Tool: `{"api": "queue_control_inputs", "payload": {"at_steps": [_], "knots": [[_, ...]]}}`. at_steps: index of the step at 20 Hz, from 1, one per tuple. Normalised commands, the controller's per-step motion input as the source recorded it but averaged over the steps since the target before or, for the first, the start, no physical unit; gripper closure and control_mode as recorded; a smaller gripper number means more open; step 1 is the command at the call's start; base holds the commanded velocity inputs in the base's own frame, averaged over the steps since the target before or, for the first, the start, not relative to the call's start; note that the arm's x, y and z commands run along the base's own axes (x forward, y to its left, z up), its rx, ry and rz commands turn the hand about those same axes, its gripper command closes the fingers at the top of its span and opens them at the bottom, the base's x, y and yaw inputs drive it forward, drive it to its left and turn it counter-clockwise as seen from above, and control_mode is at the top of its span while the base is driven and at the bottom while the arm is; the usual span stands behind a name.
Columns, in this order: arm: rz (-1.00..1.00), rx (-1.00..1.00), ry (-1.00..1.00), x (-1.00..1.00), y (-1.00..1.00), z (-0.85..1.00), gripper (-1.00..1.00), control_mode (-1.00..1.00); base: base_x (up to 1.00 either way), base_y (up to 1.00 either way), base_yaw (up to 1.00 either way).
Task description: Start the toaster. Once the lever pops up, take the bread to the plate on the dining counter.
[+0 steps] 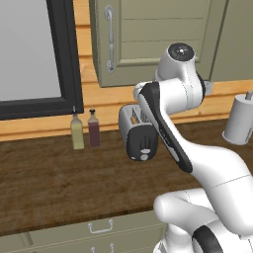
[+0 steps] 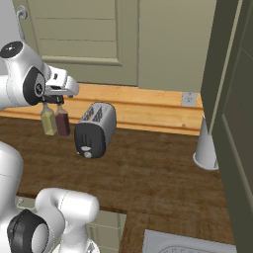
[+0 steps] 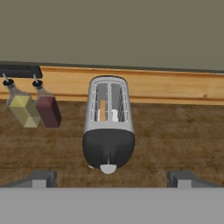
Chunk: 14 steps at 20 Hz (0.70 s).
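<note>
Toaster [image 3: 108, 131] first: you'll find it on the dark wood worktop [image 1: 44, 188], its black end face and pale knob [image 3: 108, 168] toward you, silver slots running to the far wall. Bread [image 3: 102, 110] shows as a golden edge inside the left slot. Just left stand two bottles, one yellow [image 3: 22, 108], one dark red [image 3: 47, 109]. Your gripper [image 3: 112, 178] hovers above the toaster's near end, jaws spread wide, holding nothing. Far right, a white paper towel roll stands on the worktop.

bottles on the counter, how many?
2. A yellow bottle and a dark red bottle stand side by side at the back wall, left of the toaster. The arm in the left base view could be hiding more.
</note>
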Motion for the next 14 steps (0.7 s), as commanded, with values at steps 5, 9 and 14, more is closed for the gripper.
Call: {"api": "queue_control_inputs", "payload": {"at_steps": [5,9,14], "knots": [[0.00,0.00,0.00,0.00,0.00,0.00,-1.00,-1.00,0.00,0.00,0.00],[0.00,0.00,0.00,0.00,0.00,0.00,-1.00,-1.00,0.00,0.00,0.00],[0.00,0.00,0.00,0.00,0.00,0.00,-1.00,-1.00,0.00,0.00,0.00]]}}
